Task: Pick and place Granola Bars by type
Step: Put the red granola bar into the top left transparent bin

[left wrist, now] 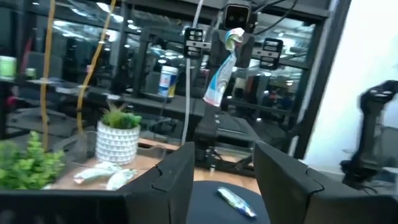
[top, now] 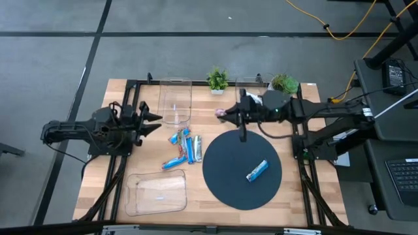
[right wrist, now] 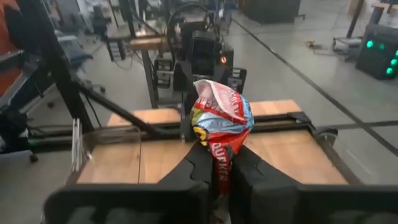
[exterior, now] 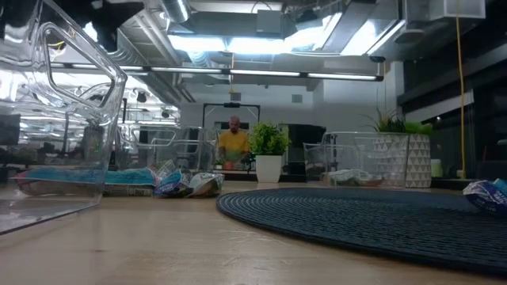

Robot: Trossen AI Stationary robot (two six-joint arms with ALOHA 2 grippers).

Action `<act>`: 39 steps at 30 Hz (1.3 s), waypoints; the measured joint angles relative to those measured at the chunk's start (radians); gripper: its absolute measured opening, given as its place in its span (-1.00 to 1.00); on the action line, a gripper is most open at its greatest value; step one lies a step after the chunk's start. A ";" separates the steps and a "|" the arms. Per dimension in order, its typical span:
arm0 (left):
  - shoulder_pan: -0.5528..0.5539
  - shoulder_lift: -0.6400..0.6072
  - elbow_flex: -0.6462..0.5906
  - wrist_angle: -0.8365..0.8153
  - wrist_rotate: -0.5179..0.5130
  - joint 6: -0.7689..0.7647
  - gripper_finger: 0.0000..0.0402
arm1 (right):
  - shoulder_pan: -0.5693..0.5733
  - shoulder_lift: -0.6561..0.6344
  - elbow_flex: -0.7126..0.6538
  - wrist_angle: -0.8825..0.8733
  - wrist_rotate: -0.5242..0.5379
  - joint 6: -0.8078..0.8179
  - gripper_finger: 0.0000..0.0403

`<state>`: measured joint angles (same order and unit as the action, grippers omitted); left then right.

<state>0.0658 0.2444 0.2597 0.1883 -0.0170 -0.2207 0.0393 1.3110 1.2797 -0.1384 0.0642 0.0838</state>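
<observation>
Several granola bars, blue and silver-white (top: pixel 184 147), lie in a loose heap on the wood left of the round dark mat; the low view shows the heap (exterior: pixel 188 184) too. One blue bar (top: pixel 257 171) lies flat on the mat. My right gripper (top: pixel 226 113) hovers above the mat's far edge, shut on a red-orange bar (right wrist: pixel 221 118). My left gripper (top: pixel 155 124) is open at the table's left side, short of the heap and touching nothing; its fingers frame the left wrist view (left wrist: pixel 224 180). My right gripper pinches the red-orange bar between its two fingers (right wrist: pixel 200 163), across the wrapper at the printed part (right wrist: pixel 221 167). The crumpled rest of the wrapper sticks out past the fingertips. In the left wrist view the bar (left wrist: pixel 219 81) hangs below the gripper, lifted clear of the table.
A clear tray (top: pixel 175 101) sits at the far edge, another (top: pixel 155 192) at the near left. A third (top: pixel 251 83) stands between two potted plants (top: pixel 217 79) (top: pixel 284 83) with silver bars (left wrist: pixel 106 176) in it. The dark mat (top: pixel 228 176) fills the middle right.
</observation>
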 joint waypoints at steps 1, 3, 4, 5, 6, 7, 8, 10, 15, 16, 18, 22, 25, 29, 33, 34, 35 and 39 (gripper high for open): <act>0.001 0.026 0.020 0.002 -0.008 0.006 -0.20 | -0.012 0.005 0.000 0.015 -0.016 -0.001 -0.87; 0.002 0.081 0.059 0.004 -0.010 0.008 -0.13 | -0.030 0.017 0.000 0.035 -0.042 -0.005 -0.84; 0.002 0.109 0.078 0.003 -0.010 0.010 -0.09 | -0.037 0.025 0.000 0.041 -0.053 -0.011 -0.84; 0.002 0.138 0.098 0.003 -0.010 0.017 -0.04 | -0.044 0.032 0.000 0.051 -0.059 -0.016 -0.84; 0.002 0.170 0.120 0.003 -0.010 0.025 0.01 | -0.049 0.039 0.000 0.061 -0.062 -0.023 -0.86; 0.002 0.203 0.143 0.004 -0.010 0.033 0.07 | -0.055 0.046 0.000 0.081 -0.065 -0.034 -0.88; 0.002 0.238 0.164 0.004 -0.013 0.041 0.13 | -0.061 0.054 0.000 0.109 -0.073 -0.039 -0.90; 0.002 0.308 0.213 0.002 -0.017 0.065 0.23 | -0.075 0.071 0.000 0.174 -0.091 -0.042 -0.90; 0.001 0.472 0.350 0.003 -0.017 0.134 0.42 | -0.112 0.106 0.000 0.301 -0.124 -0.040 -0.88; 0.001 0.504 0.378 0.003 -0.017 0.152 0.44 | -0.119 0.110 0.000 0.308 -0.134 -0.039 -0.86; 0.001 0.560 0.424 -0.001 -0.017 0.186 0.45 | -0.129 0.115 0.000 0.308 -0.147 -0.037 -0.84; 0.001 0.662 0.507 -0.001 -0.017 0.237 0.43 | -0.136 0.118 0.000 0.319 -0.167 -0.039 -0.90; 0.004 0.736 0.552 -0.001 -0.017 0.243 0.42 | -0.136 0.120 0.000 0.355 -0.174 -0.040 -0.90; 0.016 0.823 0.611 0.003 -0.017 0.243 0.39 | -0.136 0.122 0.000 0.383 -0.198 -0.023 -0.88; 0.028 0.902 0.672 0.003 -0.002 0.244 0.33 | -0.136 0.129 0.000 0.385 -0.217 -0.010 -0.86; 0.030 0.920 0.688 0.003 0.014 0.244 0.32 | -0.136 0.130 0.000 0.385 -0.217 -0.011 -0.87; 0.032 0.937 0.704 0.003 0.029 0.244 0.30 | -0.136 0.133 0.000 0.391 -0.218 -0.011 -0.89; 0.035 0.999 0.765 0.003 0.047 0.243 0.19 | -0.135 0.138 -0.001 0.397 -0.246 -0.011 -0.91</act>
<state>0.1009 1.2432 1.0250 0.1917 0.0299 0.0227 -0.0960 1.4487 1.2789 0.2589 -0.1816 0.0731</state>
